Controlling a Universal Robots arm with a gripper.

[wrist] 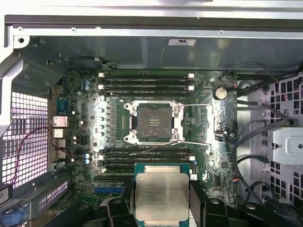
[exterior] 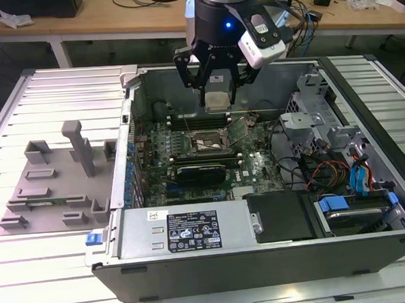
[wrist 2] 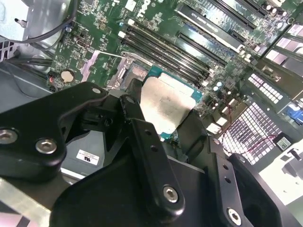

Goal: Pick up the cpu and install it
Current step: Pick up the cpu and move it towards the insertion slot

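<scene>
My gripper point(exterior: 217, 96) hangs over the open computer case, shut on the cpu point(exterior: 217, 101), a flat square chip with a silvery top plate. The chip is held level between the black fingers point(wrist 2: 137, 137), and in both wrist views it is well above the motherboard. The cpu point(wrist: 161, 197) is offset from the socket point(wrist: 154, 122), whose metal frame stands open with the bare contact field showing. In the exterior view the socket point(exterior: 206, 143) lies below and a little nearer than the chip. The second wrist view shows the cpu point(wrist 2: 168, 106) covering part of the socket point(wrist 2: 134, 72).
Memory slots point(wrist: 147, 81) flank the socket on two sides. Cables and a drive cage point(exterior: 339, 158) fill the case at the exterior view's right. A grey fixture point(exterior: 58, 179) sits on the slatted table at the left. A labelled metal cover point(exterior: 193, 230) spans the case's near side.
</scene>
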